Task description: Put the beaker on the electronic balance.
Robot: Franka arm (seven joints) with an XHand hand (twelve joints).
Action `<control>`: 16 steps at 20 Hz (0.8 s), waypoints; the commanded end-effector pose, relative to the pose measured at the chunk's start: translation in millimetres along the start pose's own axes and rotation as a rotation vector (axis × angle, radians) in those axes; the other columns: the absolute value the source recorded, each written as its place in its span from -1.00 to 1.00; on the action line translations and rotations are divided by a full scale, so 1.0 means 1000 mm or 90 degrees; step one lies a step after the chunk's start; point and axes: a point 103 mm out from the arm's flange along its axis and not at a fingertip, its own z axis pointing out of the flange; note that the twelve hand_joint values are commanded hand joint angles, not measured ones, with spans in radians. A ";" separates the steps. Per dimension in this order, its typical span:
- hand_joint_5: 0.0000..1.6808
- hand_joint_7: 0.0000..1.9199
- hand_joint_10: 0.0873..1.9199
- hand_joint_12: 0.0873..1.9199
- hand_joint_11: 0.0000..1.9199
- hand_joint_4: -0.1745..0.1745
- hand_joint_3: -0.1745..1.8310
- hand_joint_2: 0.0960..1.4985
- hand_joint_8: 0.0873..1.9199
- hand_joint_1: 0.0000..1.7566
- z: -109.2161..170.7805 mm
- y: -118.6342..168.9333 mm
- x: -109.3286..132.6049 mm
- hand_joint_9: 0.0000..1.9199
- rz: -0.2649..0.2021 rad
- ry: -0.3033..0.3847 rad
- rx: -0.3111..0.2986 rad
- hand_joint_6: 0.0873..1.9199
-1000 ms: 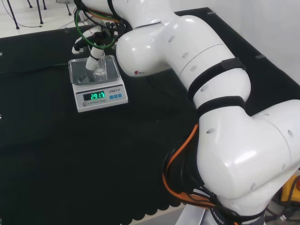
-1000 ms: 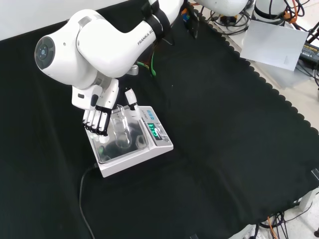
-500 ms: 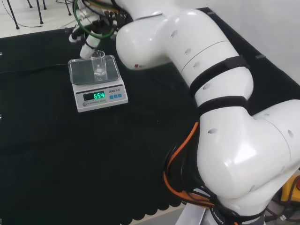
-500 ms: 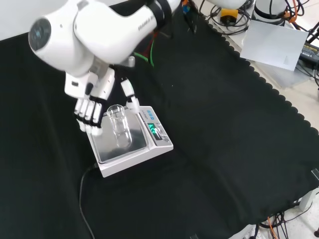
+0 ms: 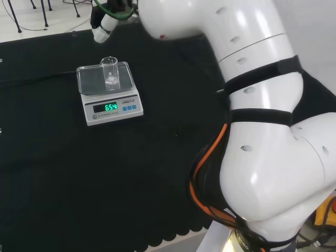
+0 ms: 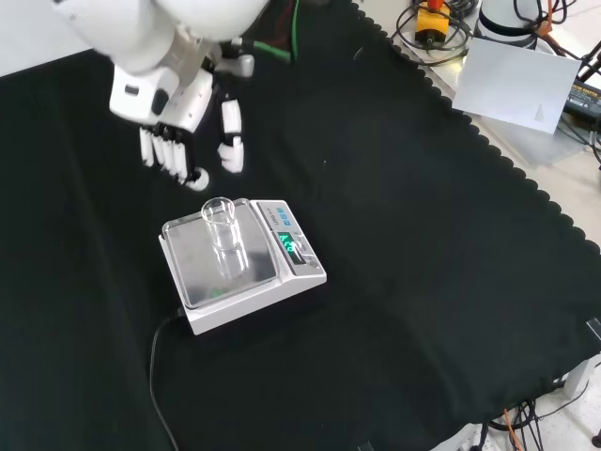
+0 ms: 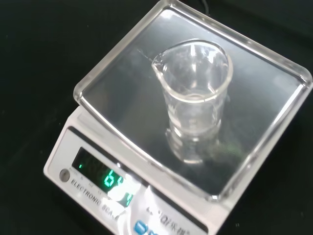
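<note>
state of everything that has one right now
beaker: upright on the balance pan, looks empty, not held
electronic balance: switched on, green display lit
hand: open, fingers straight, raised clear of the beaker

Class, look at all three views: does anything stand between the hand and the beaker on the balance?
Nothing visible does. The beaker stands upright on the balance's pan, and the hand hangs open above and beyond it with bare black cloth between them.
</note>
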 end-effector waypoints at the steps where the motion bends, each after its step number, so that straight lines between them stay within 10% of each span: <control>1: 0.16 -0.06 -0.25 0.25 -0.06 -0.65 -0.80 0.32 -0.22 0.12 -0.022 -0.114 -0.011 0.13 0.118 -0.046 -0.075 -0.23; 10: 0.30 0.07 -0.36 0.05 0.26 -0.78 -0.80 0.36 -0.24 0.32 0.015 -0.203 -0.041 0.31 0.263 0.023 -0.076 -0.19; 16: 0.29 0.10 -0.37 0.03 0.29 -0.87 -0.80 0.36 -0.26 0.32 0.038 -0.236 -0.053 0.32 0.299 0.075 -0.095 -0.19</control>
